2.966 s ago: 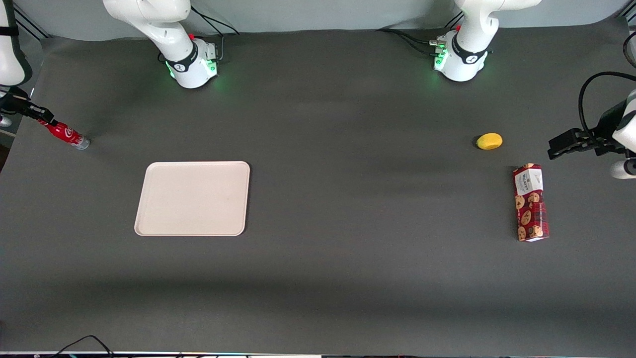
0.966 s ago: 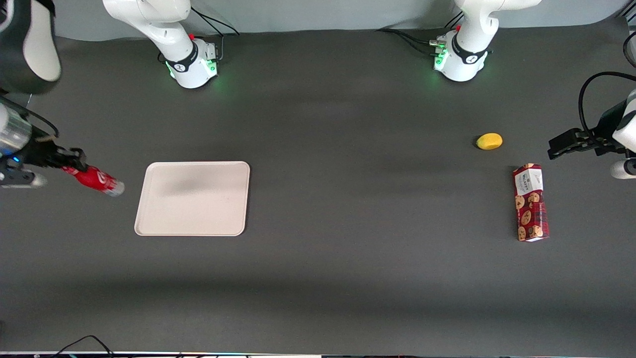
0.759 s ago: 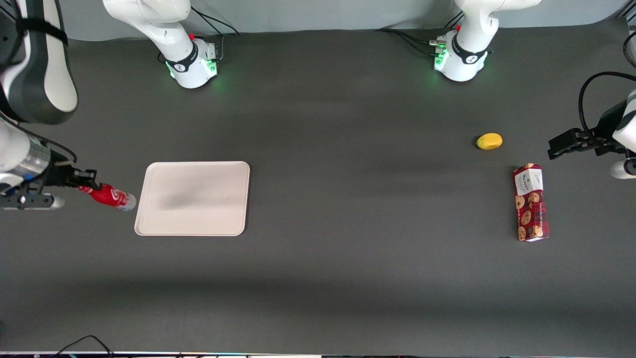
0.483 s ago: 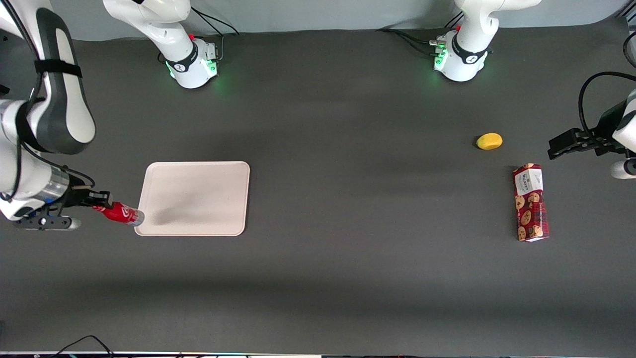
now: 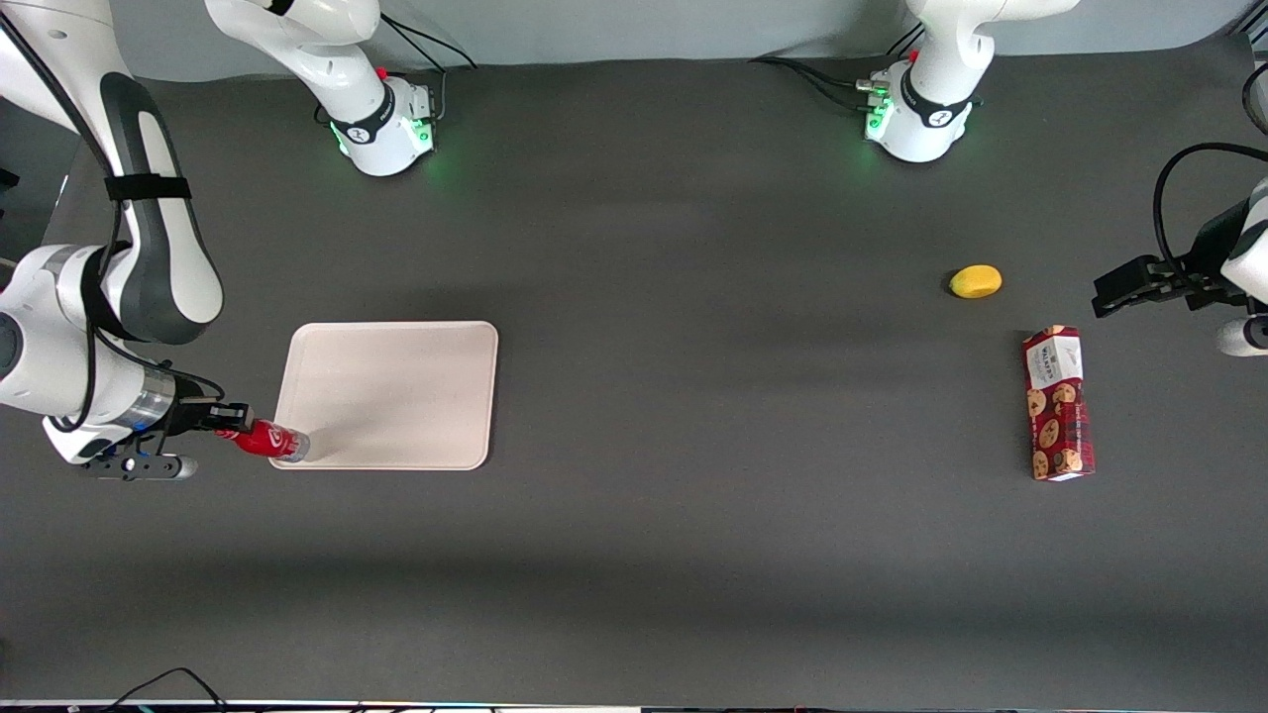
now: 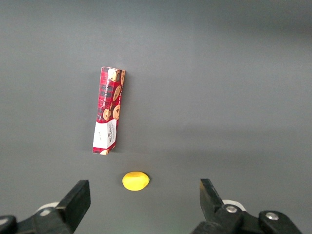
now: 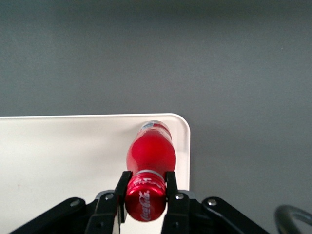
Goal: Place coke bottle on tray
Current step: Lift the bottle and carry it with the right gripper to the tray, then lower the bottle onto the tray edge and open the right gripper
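one wrist view shows the pincer [image 7: 146,187] clamped on the coke bottle [image 7: 150,152] over the tray [image 7: 58,161] corner.

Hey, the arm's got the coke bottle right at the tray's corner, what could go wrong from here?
The hand grips the coke bottle only at its cap, so the bottle might swing or slip as it is lowered. Its base sits over a corner of the tray, close to the rim; released here, it could land on the rim and tip off onto the table. The slim bottle may topple if let go while tilted.
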Controlling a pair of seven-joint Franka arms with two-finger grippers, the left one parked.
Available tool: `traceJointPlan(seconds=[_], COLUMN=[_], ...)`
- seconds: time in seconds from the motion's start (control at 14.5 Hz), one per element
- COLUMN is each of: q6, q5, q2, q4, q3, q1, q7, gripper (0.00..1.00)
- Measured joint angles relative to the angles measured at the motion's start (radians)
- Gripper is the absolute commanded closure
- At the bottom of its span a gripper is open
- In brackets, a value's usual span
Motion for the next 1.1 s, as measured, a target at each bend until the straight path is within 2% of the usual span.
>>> traceJointPlan(seconds=[0.41, 0.48, 0.55, 0.62, 1.1], q6=[0.077, 0.080, 0.082, 0.082, 0.077], q5=[0.002, 0.002, 0.002, 0.002, 0.002], q2=[-0.010, -0.012, -0.013, -0.013, -0.014], q4=[-0.069, -0.072, -0.075, -0.077, -0.071], q3=[0.001, 0.001, 0.001, 0.001, 0.001], q1=[0.000, 0.000, 0.000, 0.000, 0.000], q7=[0.000, 0.000, 0.000, 0.000, 0.000], gripper=[1.00, 0.54, 0.18, 0.00, 0.00])
